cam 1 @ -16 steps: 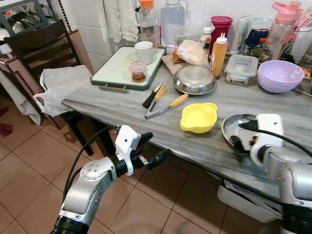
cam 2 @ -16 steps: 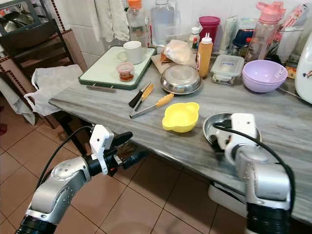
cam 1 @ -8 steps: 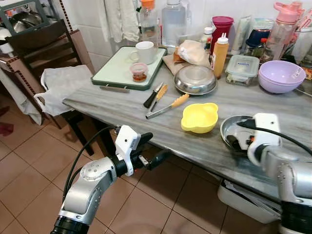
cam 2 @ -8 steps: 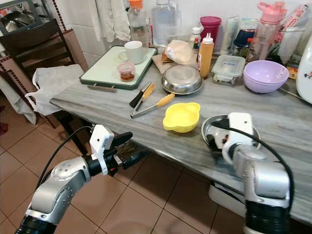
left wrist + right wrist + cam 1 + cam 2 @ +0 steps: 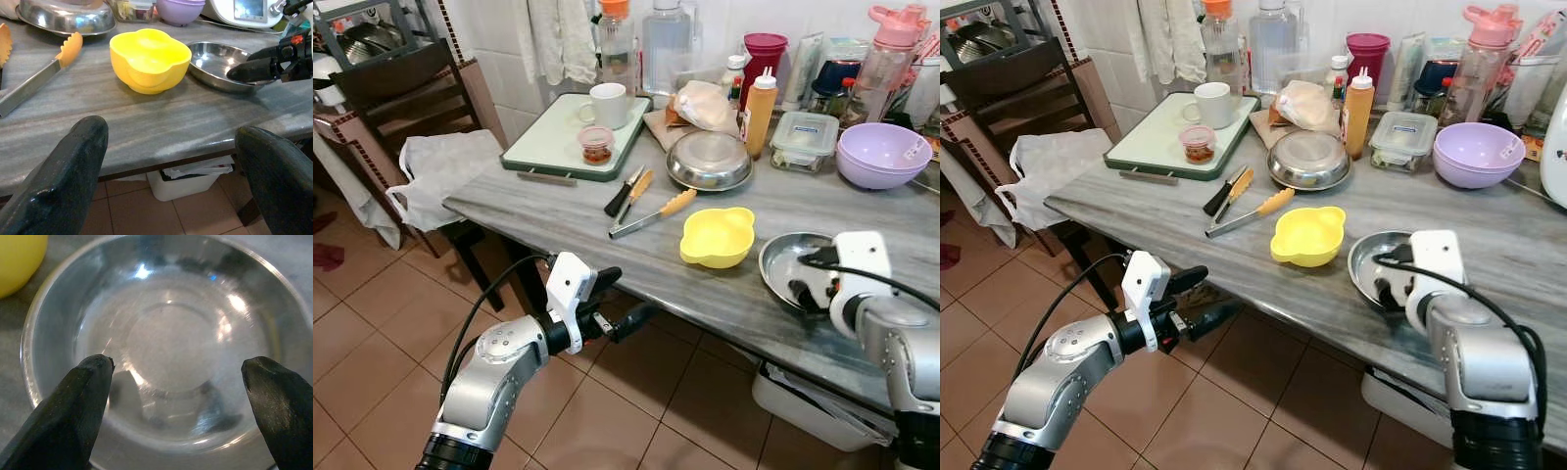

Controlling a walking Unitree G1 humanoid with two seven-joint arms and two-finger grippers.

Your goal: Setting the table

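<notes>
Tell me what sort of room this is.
Most likely a home kitchen or dining corner: a grey table crowded with steel dishes, a yellow bowl, tongs and bottles, beside a tiled wall.

Home kitchen — cluttered table (image 5: 558, 220), bowls (image 5: 715, 236), tiled floor (image 5: 372, 343).

1. Two steel dishes: one empty steel plate (image 5: 793, 264) right of the yellow bowl (image 5: 716, 236), one domed steel dish (image 5: 709, 161) behind that bowl.
2. Three bowls: the yellow bowl and two stacked lilac bowls (image 5: 883, 154) far right of it.
3. One white mug (image 5: 606, 104) and one small sauce cup (image 5: 597, 145), both on one green tray (image 5: 548, 147) left of the yellow bowl.
4. One pair of tongs (image 5: 652, 212), just left of the bowl.
5. One squeeze bottle (image 5: 758, 99) behind it.
</notes>
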